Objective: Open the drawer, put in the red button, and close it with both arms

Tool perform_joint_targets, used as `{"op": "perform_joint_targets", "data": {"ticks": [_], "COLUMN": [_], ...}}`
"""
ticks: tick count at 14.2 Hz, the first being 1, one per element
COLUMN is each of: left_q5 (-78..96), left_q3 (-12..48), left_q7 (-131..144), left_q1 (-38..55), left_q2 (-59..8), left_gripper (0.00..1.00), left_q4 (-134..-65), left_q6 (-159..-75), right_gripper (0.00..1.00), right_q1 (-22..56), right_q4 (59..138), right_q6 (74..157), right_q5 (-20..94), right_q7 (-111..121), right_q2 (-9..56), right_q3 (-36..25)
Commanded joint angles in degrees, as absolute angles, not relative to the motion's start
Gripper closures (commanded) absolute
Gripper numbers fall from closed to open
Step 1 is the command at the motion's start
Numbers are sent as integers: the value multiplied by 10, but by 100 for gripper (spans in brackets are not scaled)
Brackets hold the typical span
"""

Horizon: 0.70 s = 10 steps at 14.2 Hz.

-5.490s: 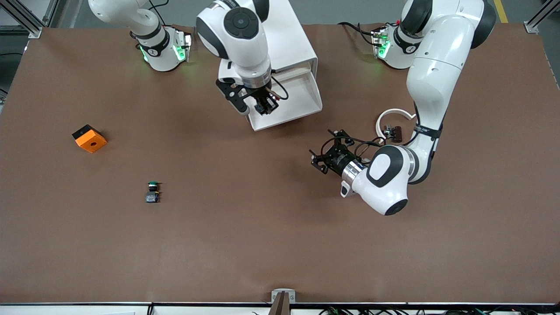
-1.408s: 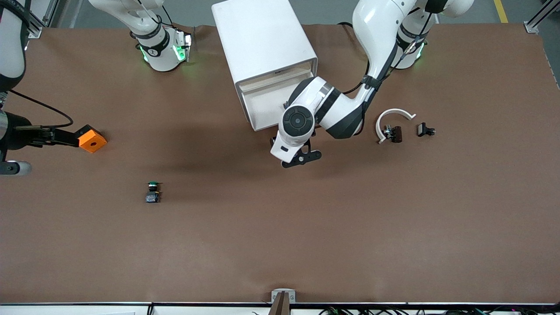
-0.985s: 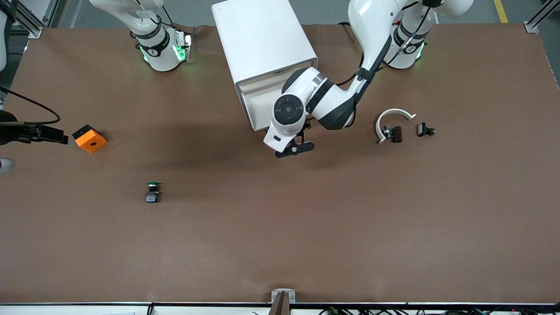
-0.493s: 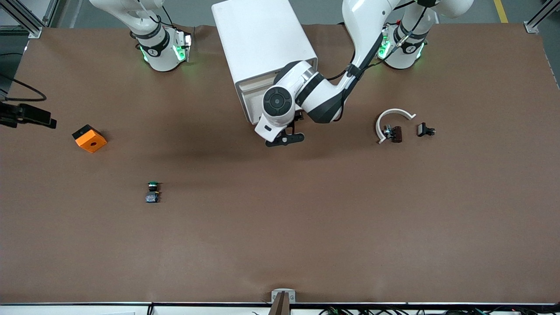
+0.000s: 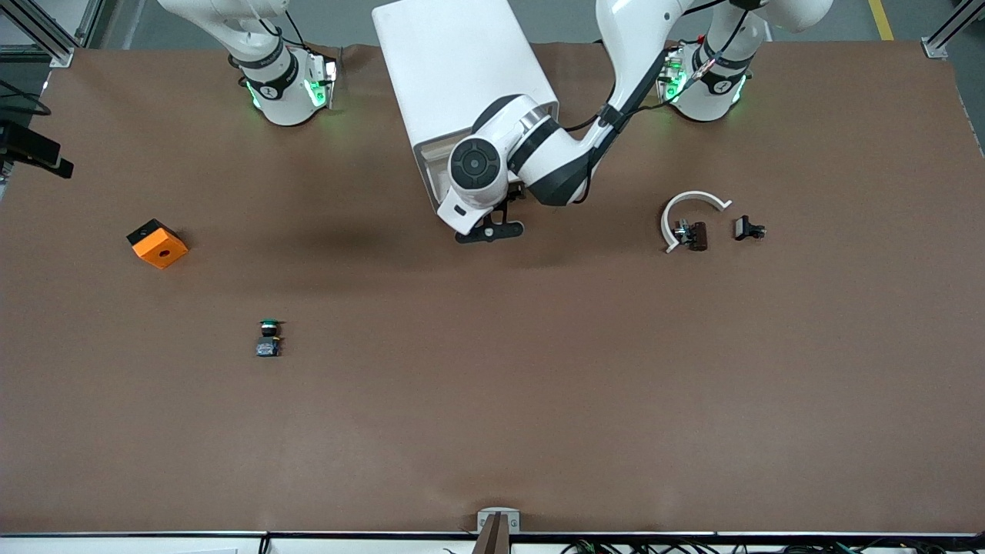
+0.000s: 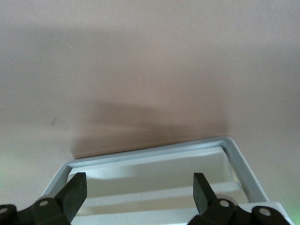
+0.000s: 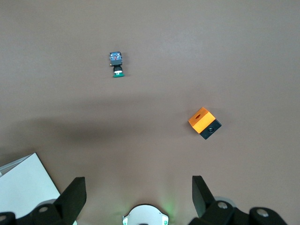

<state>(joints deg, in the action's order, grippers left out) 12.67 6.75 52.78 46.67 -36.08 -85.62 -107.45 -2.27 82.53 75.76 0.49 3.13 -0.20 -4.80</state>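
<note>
Only the left wrist view shows the left gripper (image 6: 136,197) spread, empty, over the drawer (image 6: 154,161); the right gripper (image 7: 136,199), spread empty, hangs high.

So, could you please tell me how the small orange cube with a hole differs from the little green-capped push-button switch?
The orange cube is bigger and blocky, with a black side; the green-capped switch is slimmer, lying on its side with a dark base. The cube lies farther from the front camera and nearer the right arm's end of the table. Both rest untouched on the brown table.

Overhead front camera — two wrist views
</note>
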Motion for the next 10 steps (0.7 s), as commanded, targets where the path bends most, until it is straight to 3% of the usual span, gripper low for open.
{"op": "perform_joint_targets", "data": {"ticks": [1, 5, 10], "left_q5": [120, 120, 124], "left_q3": [82, 97, 116], "left_q7": [521, 521, 521], "left_q1": [468, 468, 468], "left_q2": [-324, -315, -316], "left_gripper": [0, 0, 0], "left_q4": [-906, -928, -928], "left_q6": [-1080, -1080, -1080], "right_gripper": [0, 0, 0], "right_q1": [-37, -34, -33], "right_q4": [867, 925, 924], "right_q6": [778, 823, 823], "right_q5": [-2, -2, 6], "right_q7": [32, 32, 30], "right_q2": [-28, -68, -69], "right_q3": [-40, -37, -36]}}
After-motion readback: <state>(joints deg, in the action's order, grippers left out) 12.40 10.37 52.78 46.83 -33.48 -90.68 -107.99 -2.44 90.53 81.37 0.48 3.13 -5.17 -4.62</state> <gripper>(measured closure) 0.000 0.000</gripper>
